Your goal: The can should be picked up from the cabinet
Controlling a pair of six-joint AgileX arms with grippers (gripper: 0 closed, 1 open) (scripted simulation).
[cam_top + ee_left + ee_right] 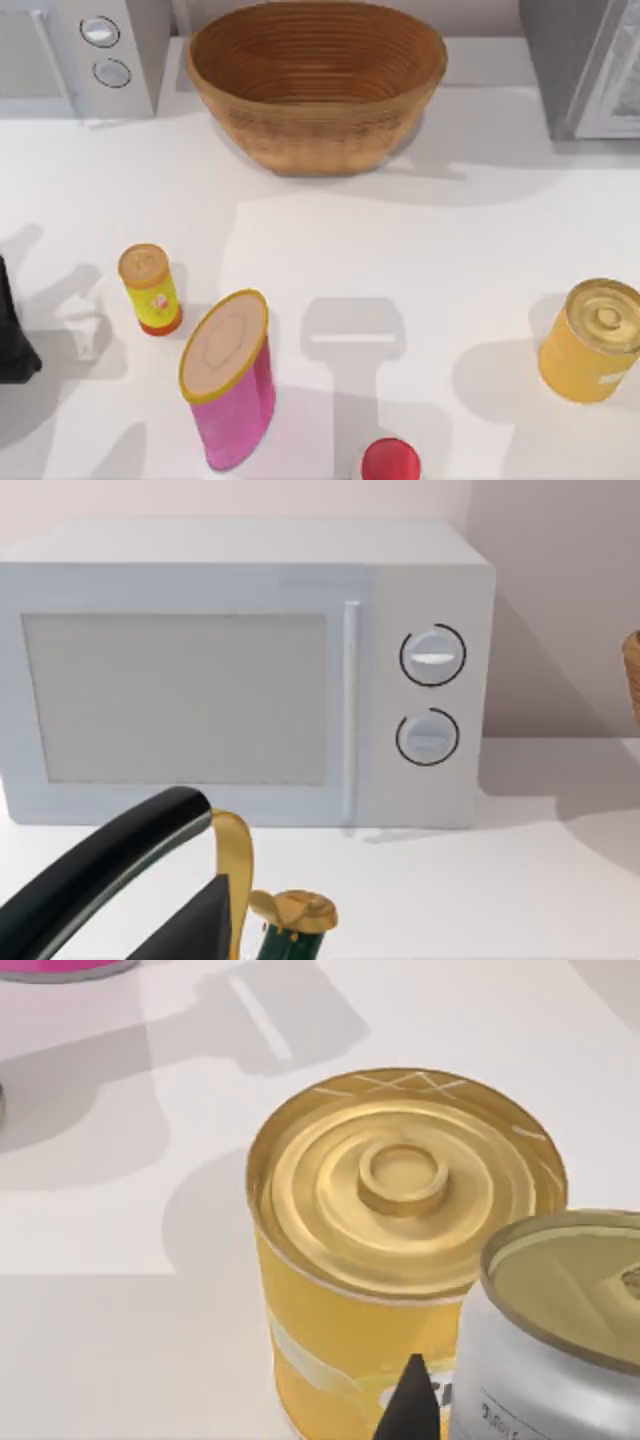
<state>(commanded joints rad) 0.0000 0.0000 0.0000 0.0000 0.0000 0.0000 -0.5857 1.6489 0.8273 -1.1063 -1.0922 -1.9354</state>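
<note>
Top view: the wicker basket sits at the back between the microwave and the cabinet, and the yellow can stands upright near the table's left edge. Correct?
Not quite. The top view shows the yellow can upright near the table's right edge, not the left. The wicker basket does sit at the back between the microwave and the cabinet.

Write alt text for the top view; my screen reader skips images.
A white table holds a wicker basket at the back, a small yellow bottle and a pink canister at left, and a yellow can at right.
</note>
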